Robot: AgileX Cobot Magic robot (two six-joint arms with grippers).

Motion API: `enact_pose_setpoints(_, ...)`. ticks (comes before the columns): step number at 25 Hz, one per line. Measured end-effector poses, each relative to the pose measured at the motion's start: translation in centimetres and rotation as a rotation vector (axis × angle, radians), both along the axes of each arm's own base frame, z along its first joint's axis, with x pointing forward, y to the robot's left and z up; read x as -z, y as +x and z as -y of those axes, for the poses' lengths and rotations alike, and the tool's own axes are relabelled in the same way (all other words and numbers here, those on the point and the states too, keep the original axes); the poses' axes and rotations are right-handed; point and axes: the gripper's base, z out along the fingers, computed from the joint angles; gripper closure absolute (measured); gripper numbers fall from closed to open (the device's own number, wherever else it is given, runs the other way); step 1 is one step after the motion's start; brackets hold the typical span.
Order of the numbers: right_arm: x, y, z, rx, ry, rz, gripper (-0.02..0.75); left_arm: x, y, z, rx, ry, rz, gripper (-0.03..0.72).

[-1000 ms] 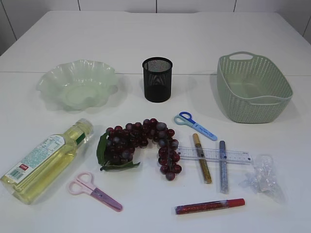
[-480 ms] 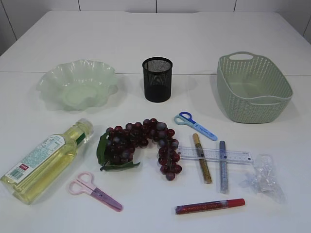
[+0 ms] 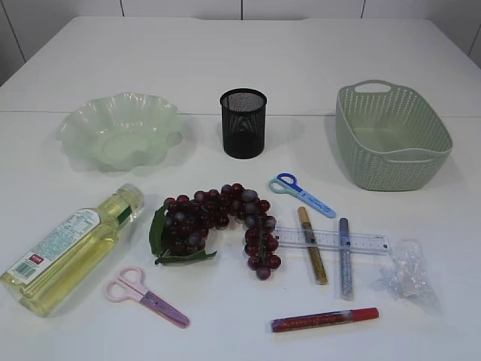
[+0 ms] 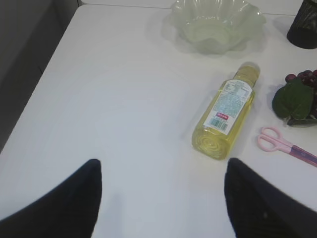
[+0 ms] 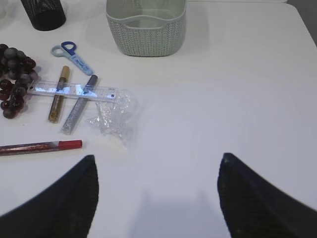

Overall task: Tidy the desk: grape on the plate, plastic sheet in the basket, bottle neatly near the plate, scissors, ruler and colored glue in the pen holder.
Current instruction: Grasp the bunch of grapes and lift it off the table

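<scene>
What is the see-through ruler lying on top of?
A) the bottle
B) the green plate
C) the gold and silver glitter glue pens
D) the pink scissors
C. The clear ruler lies across the gold glue pen and the silver glue pen, right of the grapes; the right wrist view shows the same crossing.

Neither arm shows in the exterior view. Left gripper (image 4: 161,198): only the two dark fingers (image 4: 64,208) visible, at the bottom edge of the left wrist view, spread wide apart, nothing between them, hovering over bare table near its left edge. Right gripper (image 5: 156,198): same pose in the right wrist view, two dark fingers (image 5: 262,198) at the bottom corners, spread wide, holding nothing, above bare table toward the right edge.
</scene>
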Motion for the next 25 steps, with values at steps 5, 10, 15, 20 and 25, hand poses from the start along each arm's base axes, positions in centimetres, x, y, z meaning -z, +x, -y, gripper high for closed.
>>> enact_pose_setpoints(5,-0.7,0.0,0.0,0.006,0.012,0.057,0.155,-0.2,0.1,0.5,0.032,-0.045,-0.009,0.128)
enact_pose_setpoints(10,-1.0,0.5,0.0,0.022,0.039,0.054,0.155,-1.8,1.6,1.0,0.059,-0.077,-0.031,0.132)
enact_pose_setpoints(15,-0.9,2.7,0.0,0.024,0.037,-0.078,0.155,-2.3,5.0,1.7,0.072,-0.072,-0.137,0.163)
enact_pose_setpoints(20,-0.9,4.9,-0.5,0.005,0.103,-0.194,0.155,-2.8,9.2,2.7,0.134,-0.07,-0.181,0.169)
enact_pose_setpoints(25,-1.8,6.9,-0.8,0.022,0.156,-0.272,0.155,-3.3,14.5,3.6,0.174,-0.018,-0.271,0.195)
